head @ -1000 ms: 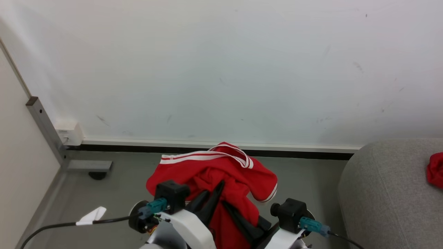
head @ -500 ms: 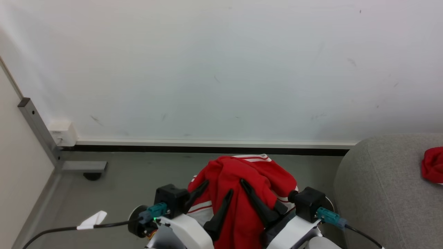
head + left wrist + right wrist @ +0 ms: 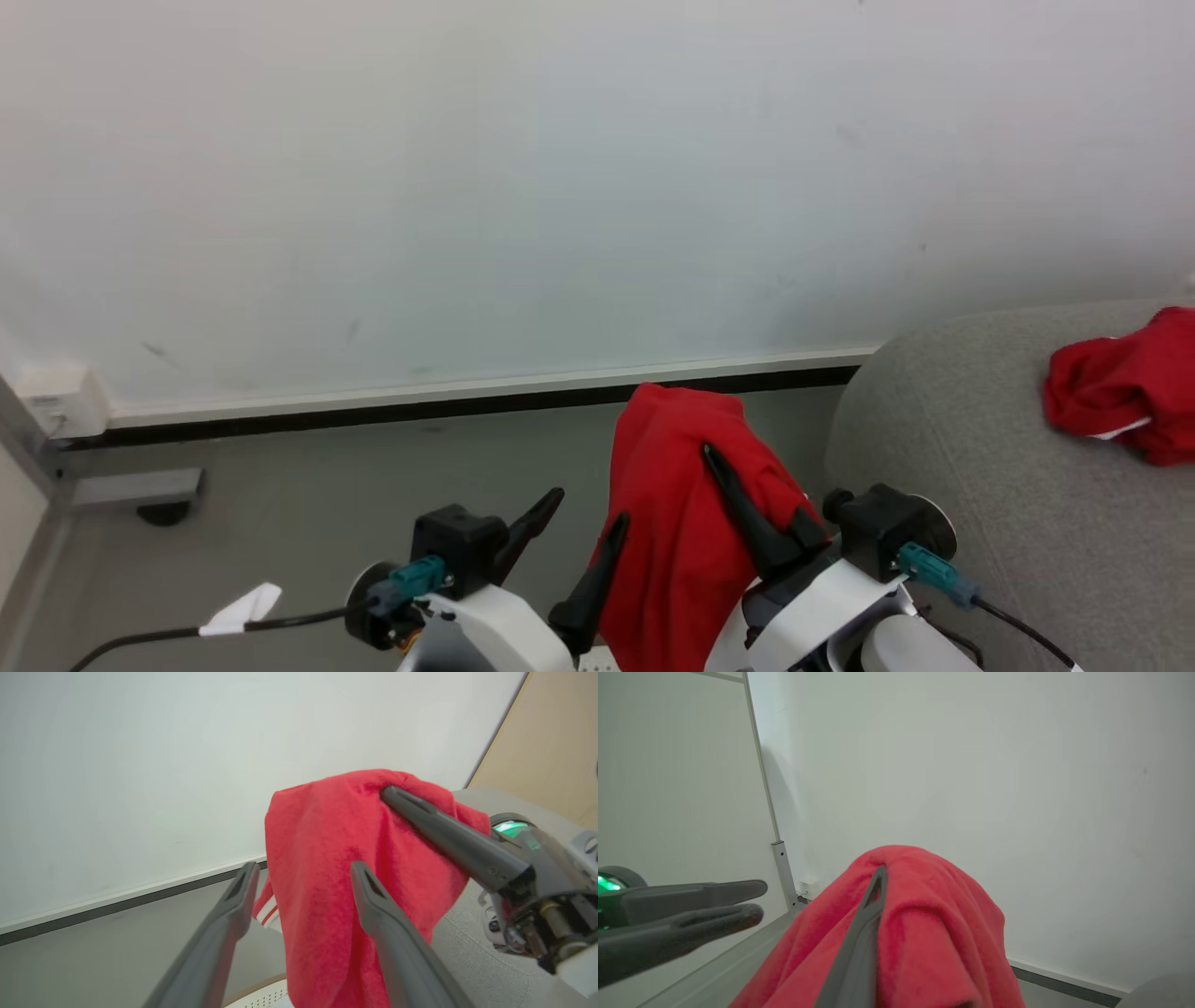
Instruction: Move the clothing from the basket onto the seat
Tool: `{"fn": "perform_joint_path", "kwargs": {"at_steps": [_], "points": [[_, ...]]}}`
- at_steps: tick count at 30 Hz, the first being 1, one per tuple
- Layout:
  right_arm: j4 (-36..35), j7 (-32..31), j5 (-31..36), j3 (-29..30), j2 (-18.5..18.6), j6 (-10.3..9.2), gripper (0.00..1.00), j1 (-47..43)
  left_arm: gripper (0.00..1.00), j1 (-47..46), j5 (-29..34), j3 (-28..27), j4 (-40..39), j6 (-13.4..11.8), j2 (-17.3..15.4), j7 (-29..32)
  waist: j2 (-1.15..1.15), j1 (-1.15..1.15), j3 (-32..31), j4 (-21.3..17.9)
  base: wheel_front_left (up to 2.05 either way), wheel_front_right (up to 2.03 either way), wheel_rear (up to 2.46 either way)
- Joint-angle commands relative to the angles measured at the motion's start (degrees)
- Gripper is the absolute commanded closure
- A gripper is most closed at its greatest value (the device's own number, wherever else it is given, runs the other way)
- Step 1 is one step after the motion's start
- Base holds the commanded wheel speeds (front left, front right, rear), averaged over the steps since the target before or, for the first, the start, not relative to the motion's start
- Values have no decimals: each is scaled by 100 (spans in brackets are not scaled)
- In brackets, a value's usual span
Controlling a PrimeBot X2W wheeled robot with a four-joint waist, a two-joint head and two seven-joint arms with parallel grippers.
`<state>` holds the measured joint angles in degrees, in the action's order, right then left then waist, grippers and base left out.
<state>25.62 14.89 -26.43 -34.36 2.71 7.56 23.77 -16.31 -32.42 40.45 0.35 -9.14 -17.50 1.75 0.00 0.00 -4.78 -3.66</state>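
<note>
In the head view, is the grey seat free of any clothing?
No, a crumpled red garment lies on the seat, near the right edge of that view.

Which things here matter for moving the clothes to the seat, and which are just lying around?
Job: held garment, garment on seat, seat, basket.
Lying about: wall box, floor plate.

left pincer: fingers spread, empty | right pincer: raised, clamped on clothing | both side by side

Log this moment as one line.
right gripper: jaws shut on lifted red garment | left gripper: open, empty | seat: another garment lying there
</note>
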Motion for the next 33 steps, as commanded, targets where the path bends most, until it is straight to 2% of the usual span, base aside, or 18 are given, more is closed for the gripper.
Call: {"fn": "perform_joint_path", "kwargs": {"at_steps": [1, 12, 18, 26, 33], "points": [[-13, 23, 151, 83, 17, -15, 100, -80, 0, 64, -46, -16, -12, 1, -10, -59, 0, 0, 48, -296, 0, 0, 0], [-385, 19, 539, 451, 380, -15, 100, -277, 0, -1, -25, 36, -19, 21, 78, -186, 0, 0, 175, -1497, 0, 0, 0], [-737, -101, 642, 681, 683, -15, 100, -505, 0, -37, -32, 143, 1, 58, 185, -230, 0, 0, 221, -1910, 0, 0, 0], [-1258, -310, 689, 1016, 884, -15, 100, -729, 0, -109, -13, 233, -38, 88, 273, -242, 0, 0, 381, -2021, 0, 0, 0], [-1623, -497, 748, 1634, 1001, -15, 100, -338, 0, -447, 123, 347, -183, 194, 258, -73, 0, 0, 953, -1703, 0, 0, 0]]}}
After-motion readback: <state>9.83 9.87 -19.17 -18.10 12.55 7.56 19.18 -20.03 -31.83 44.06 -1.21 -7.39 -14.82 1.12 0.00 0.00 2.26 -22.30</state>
